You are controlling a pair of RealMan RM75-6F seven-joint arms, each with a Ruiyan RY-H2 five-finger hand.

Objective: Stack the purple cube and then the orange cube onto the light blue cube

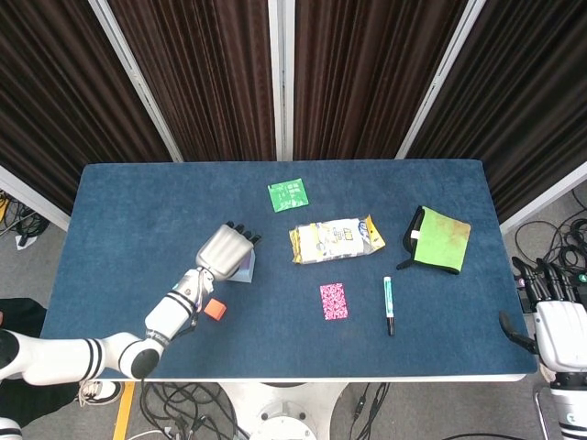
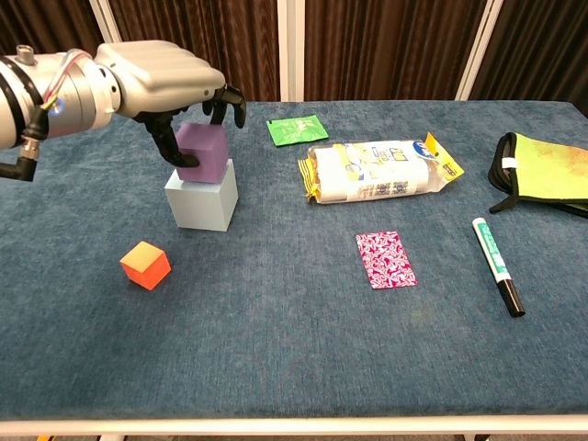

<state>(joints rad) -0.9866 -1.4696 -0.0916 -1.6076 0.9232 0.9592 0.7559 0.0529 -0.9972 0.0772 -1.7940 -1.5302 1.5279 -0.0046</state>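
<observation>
Here the matte purple cube (image 2: 203, 151) sits atop the larger, smooth light blue cube (image 2: 201, 199), with the left hand (image 2: 170, 73) clasped around it. The small orange cube (image 2: 145, 265) lies apart on the blue felt table (image 2: 276, 349). The right hand (image 1: 550, 291) hangs off-table, fingers apart.

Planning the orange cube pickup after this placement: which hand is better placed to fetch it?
Probably the left. The left hand is at the purple cube atop the light blue cube, and the orange cube lies close by. The right hand sits off the table's far right edge.
</observation>
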